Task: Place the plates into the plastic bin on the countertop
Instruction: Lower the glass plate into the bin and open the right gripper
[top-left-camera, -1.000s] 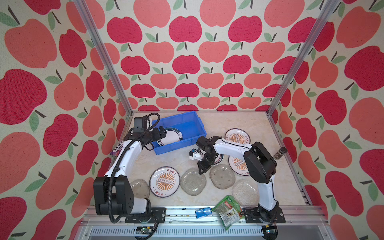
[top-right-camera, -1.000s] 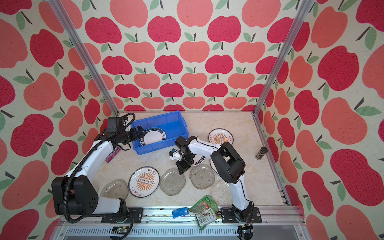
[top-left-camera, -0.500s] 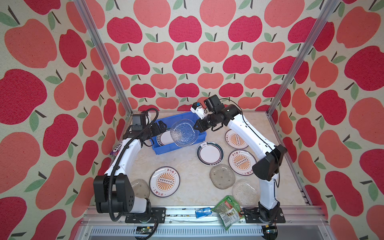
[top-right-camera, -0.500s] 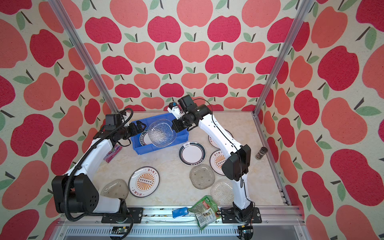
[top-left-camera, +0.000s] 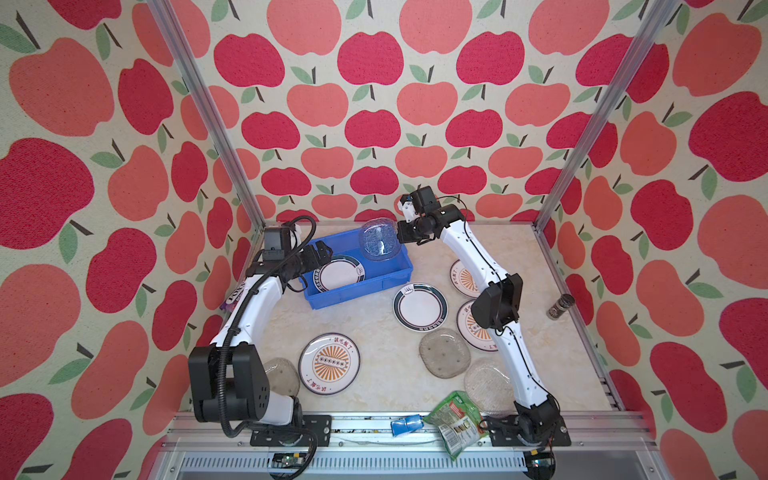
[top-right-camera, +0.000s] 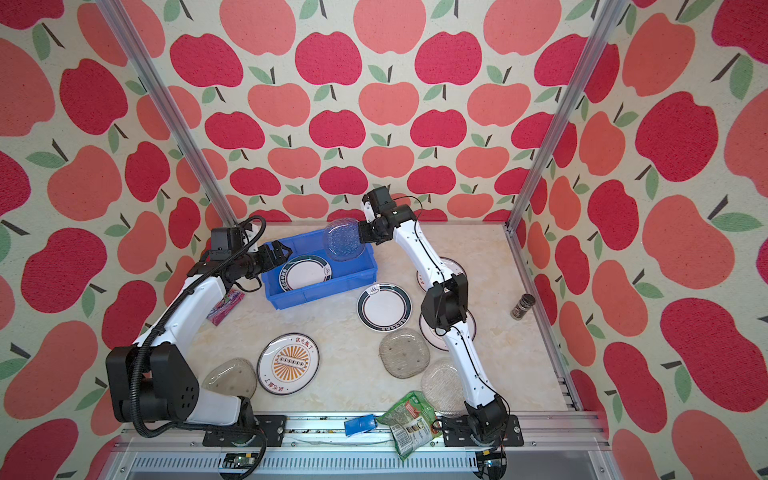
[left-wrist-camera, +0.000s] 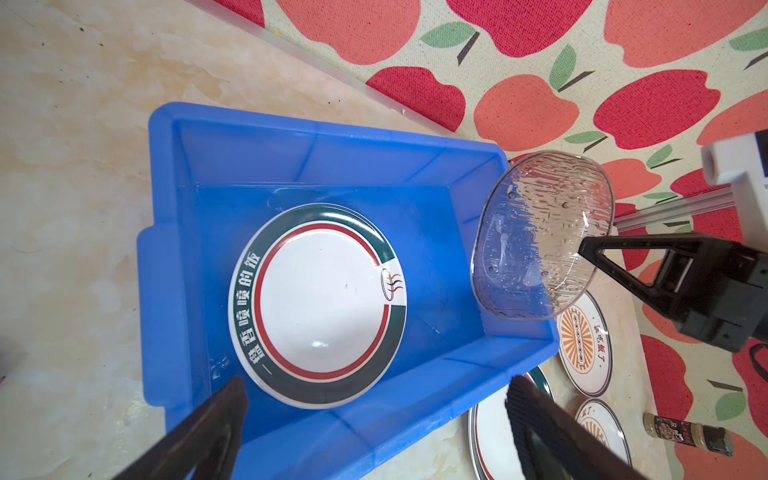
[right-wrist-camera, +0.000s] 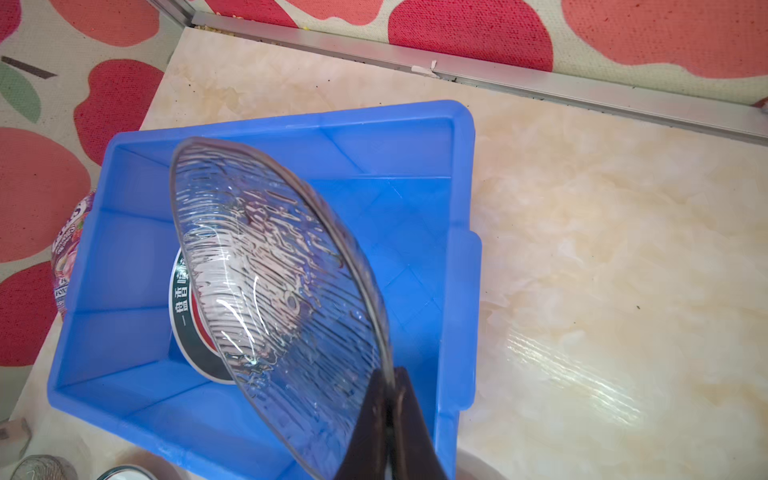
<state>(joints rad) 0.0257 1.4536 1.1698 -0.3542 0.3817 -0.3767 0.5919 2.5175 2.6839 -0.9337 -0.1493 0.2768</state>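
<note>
Clear textured glass plate (top-left-camera: 380, 245): clamped at rim in right pincer (top-left-camera: 400, 237), tilted above bright blue plastic bin (top-left-camera: 353, 294), likely for sliding in beside round dark-banded white plate (top-left-camera: 338, 273) lying inside. Left pincer (top-left-camera: 323, 252): spread apart, empty, at bin's end.

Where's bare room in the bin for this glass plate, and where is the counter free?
Bin: the right half is bare, between its banded plate and the end wall, below the glass plate in the right claw. Counter: free between bin, front sunburst plate and loose banded plate. Crowded: plates by the right arm's elbow.
</note>
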